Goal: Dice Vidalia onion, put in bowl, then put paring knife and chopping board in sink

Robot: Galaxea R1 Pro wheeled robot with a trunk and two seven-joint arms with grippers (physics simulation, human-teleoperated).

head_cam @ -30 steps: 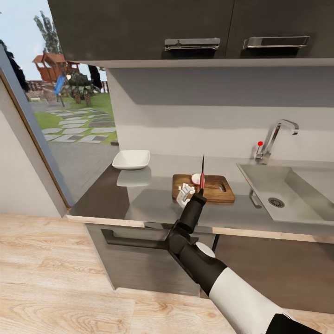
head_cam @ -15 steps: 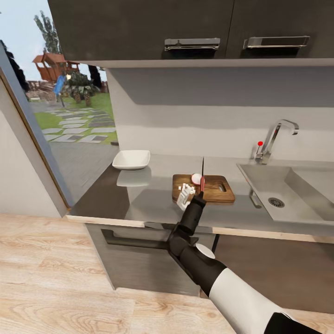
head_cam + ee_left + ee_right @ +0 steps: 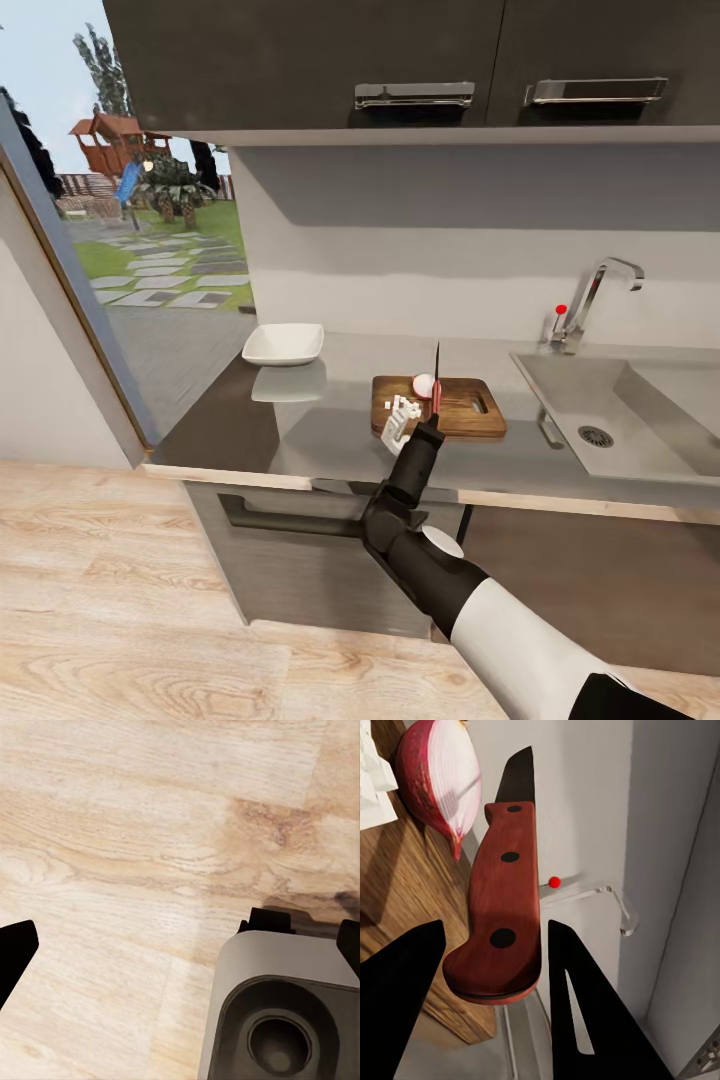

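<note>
While the right gripper (image 3: 491, 937) is clamping the knife (image 3: 436, 385) by its red handle, blade upright, the onion (image 3: 423, 385) half and dice are lying on the board (image 3: 470, 405) on the worktop (image 3: 300, 430). The half is looking rounded and slippery; the flat face is offering stability.

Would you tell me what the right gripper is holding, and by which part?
The right gripper holds the paring knife by its red handle, blade pointing up.

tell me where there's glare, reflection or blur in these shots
Head view: the countertop mirrors the bowl as a pale patch beside it; the cabinets shade the upper wall. Right wrist view: sharp on the knife and onion half, the jaws plain black silhouettes. Left wrist view: soft, evenly lit floor, no glare.
</note>
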